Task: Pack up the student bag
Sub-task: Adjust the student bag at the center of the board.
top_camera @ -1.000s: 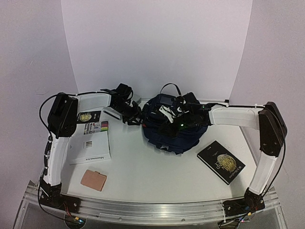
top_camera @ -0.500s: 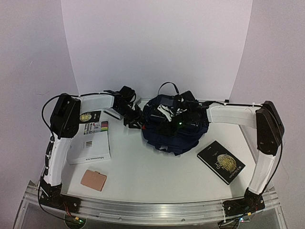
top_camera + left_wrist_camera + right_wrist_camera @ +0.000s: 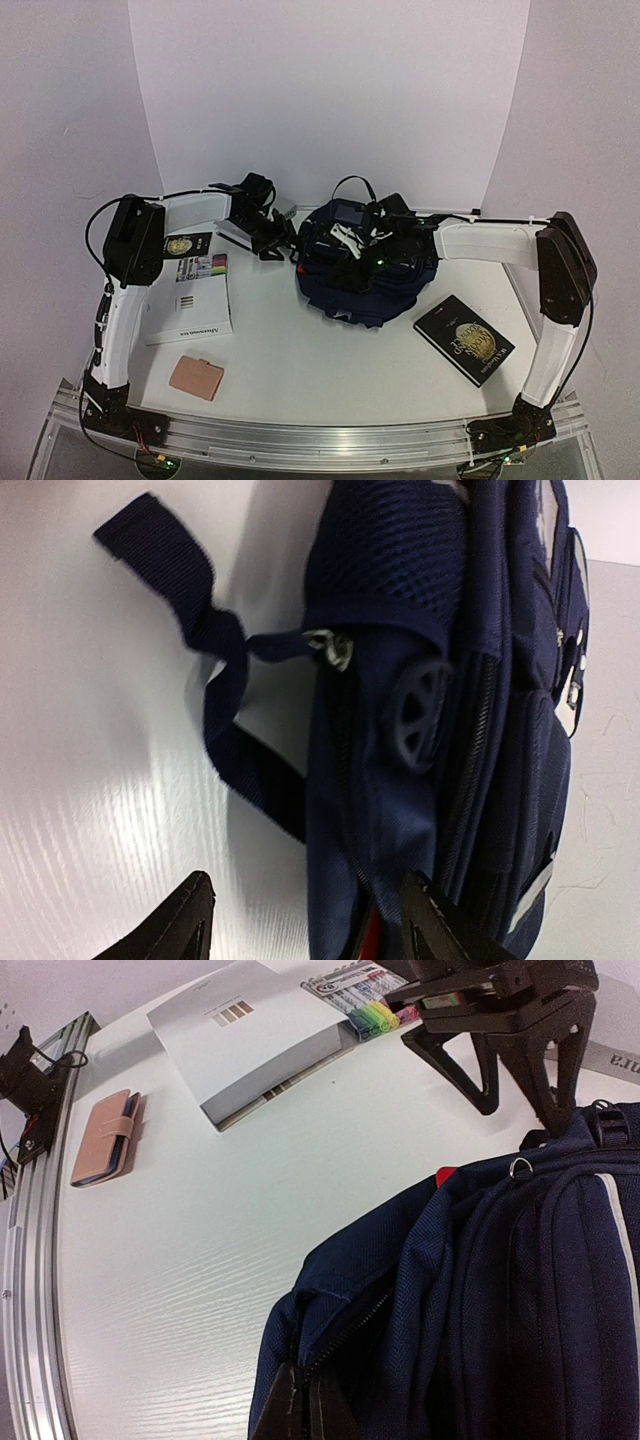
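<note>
Item: student bag [image 3: 372, 285], a large dark navy fabric backpack with black straps, lying slumped at the middle of the white tabletop [image 3: 290, 350], towards its far edge. Left arm [image 3: 195, 210]: upper link rising from its base, forearm bent across towards the bag's left side. The left pincer [image 3: 308, 890] is low over the tabletop with its fingers spread wide apart, holding nothing. One finger is just beside the bag's side panel, below a navy mesh side pocket [image 3: 390, 560] and a loose navy webbing strap [image 3: 215, 680]. Right arm [image 3: 490, 243]: elbow raised to the bag's right, forearm level and reaching leftwards over the top of the bag. The right pincer [image 3: 303, 1400] is closed, its two fingers pinching the bag's fabric rim beside an open zip. Other contents, all placed from the bag: rectangular black book with gold emblem [image 3: 465, 340], near its right front, lying flat; white rectangular booklet [image 3: 190, 308], well to its left; flat pack of coloured marker pens [image 3: 205, 266], just behind that booklet; pale pink leather wallet [image 3: 196, 378], left and well forward, near the tabletop's front edge.
</note>
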`<action>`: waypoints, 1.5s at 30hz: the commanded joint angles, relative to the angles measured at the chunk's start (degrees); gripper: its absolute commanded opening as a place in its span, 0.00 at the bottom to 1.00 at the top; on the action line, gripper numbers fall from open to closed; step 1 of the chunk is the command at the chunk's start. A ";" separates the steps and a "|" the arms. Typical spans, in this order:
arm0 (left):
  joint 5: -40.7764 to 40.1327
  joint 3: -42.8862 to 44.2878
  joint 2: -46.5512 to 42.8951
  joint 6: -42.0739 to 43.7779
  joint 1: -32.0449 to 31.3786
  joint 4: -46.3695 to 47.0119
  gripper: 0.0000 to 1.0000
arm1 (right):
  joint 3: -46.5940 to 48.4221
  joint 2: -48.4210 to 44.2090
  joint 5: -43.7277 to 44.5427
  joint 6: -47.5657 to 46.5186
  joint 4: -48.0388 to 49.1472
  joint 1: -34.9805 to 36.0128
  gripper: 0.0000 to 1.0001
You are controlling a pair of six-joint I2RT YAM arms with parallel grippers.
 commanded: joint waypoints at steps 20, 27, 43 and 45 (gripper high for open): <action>4.53 -28.61 -16.67 -0.88 -1.48 18.95 0.50 | 2.28 -1.50 -4.08 1.24 4.14 0.45 0.00; 1.31 -22.32 -13.74 0.61 -3.24 14.89 0.47 | 1.74 -1.78 -4.75 1.11 4.06 0.50 0.00; 1.22 -7.83 -6.87 11.17 -8.52 2.73 0.34 | 4.36 1.73 -5.04 -0.33 4.09 1.66 0.00; 0.89 -9.09 -7.55 10.41 -8.57 3.54 0.36 | 5.13 1.88 -5.18 -0.28 4.07 1.68 0.00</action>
